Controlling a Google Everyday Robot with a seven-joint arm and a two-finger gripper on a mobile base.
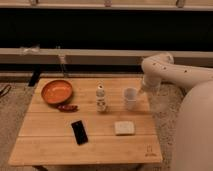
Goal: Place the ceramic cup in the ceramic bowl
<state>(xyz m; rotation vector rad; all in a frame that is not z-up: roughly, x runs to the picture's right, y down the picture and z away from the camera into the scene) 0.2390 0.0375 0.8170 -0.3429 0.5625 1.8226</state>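
Gripper (143, 89) beside ceramic cup (130, 98) — indistinct

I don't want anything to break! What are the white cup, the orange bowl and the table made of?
The cup looks like ceramic: plain white, smooth, matte. The bowl seems glazed ceramic, orange-red with a slight shine, though plastic is possible. The table is pale wood; plank lines show. The tool is just right of the cup, near its rim.
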